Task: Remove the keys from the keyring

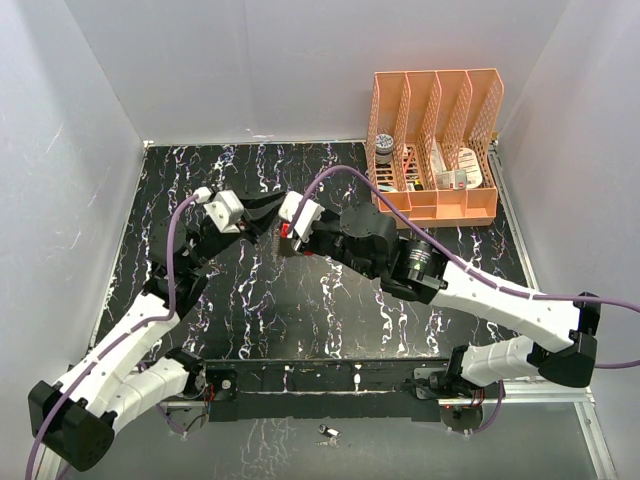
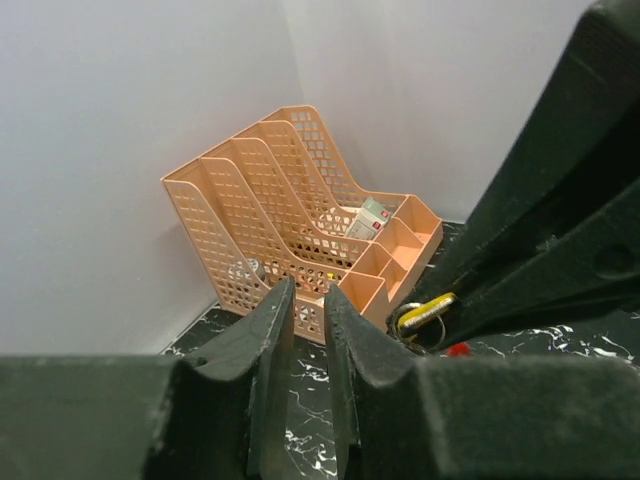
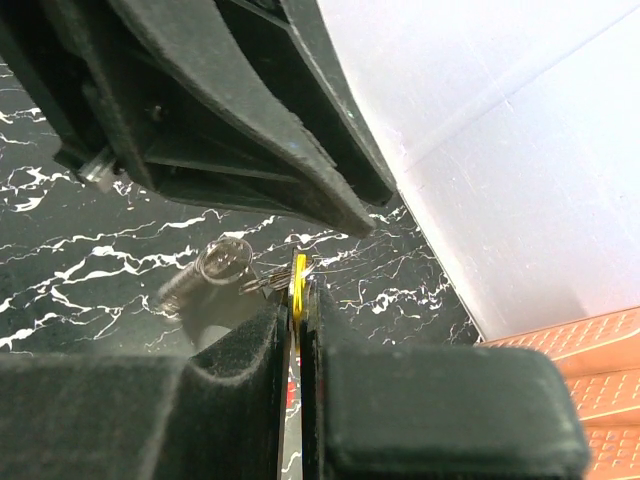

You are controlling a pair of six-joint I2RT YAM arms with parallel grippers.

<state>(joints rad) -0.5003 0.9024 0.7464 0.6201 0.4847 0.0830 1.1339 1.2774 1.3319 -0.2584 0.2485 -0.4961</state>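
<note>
The right claw [image 3: 297,305] is clamped on the yellow key [image 3: 298,278], held edge-on above the bench [image 3: 60,260]. The keyring [image 2: 415,333] hangs at that key, just right of the left claw [image 2: 308,340], whose fingers stand narrowly apart and empty.

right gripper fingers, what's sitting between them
The yellow key, pinched edge-on between the closed fingers of the right gripper; the right wrist view shows it.

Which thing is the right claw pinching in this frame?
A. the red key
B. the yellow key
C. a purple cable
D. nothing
B: the right wrist view shows the right claw shut on the yellow key, whose thin yellow edge stands up between the two fingers.
</note>
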